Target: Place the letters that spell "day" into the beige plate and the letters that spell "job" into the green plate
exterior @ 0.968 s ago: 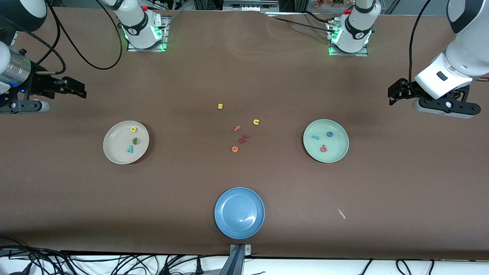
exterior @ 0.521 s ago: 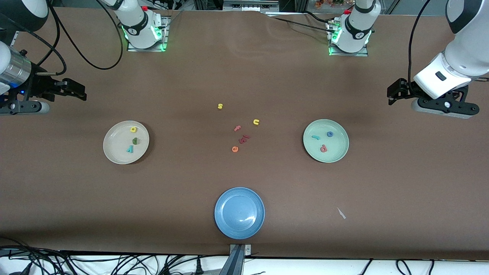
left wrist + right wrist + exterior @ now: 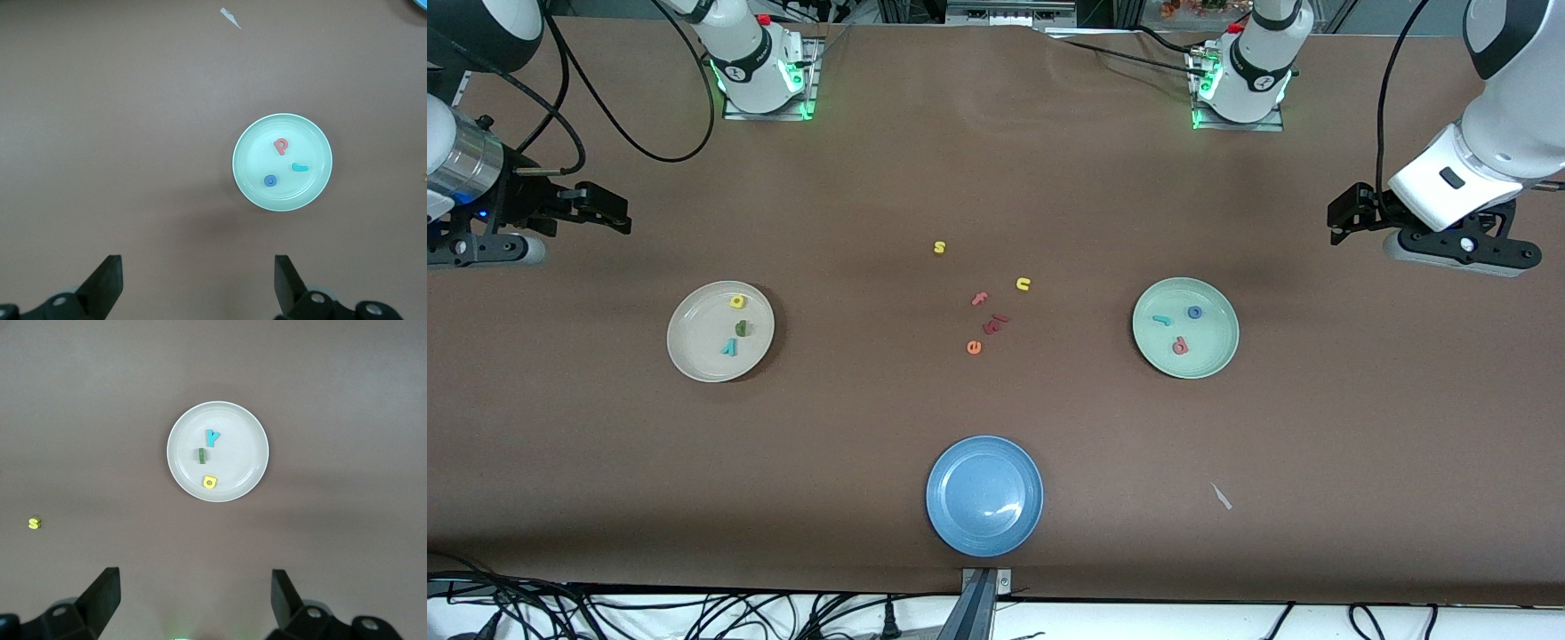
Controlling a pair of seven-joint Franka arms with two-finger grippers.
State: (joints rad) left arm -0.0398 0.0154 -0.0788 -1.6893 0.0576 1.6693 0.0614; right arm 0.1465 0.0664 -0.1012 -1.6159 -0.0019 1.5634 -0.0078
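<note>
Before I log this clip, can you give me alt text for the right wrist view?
A beige plate on a brown table holds a teal y, green d and yellow a. The open right gripper hangs over bare table, and a yellow s lies apart.

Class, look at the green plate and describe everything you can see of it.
The green plate is round, pale mint, smooth and matte-looking, with a shallow raised rim. It lies flat on the brown table toward the left arm's end. Inside rest three small foam letters, apart from each other: a teal j, a blue o and a salmon p. No claw touches it.
</note>
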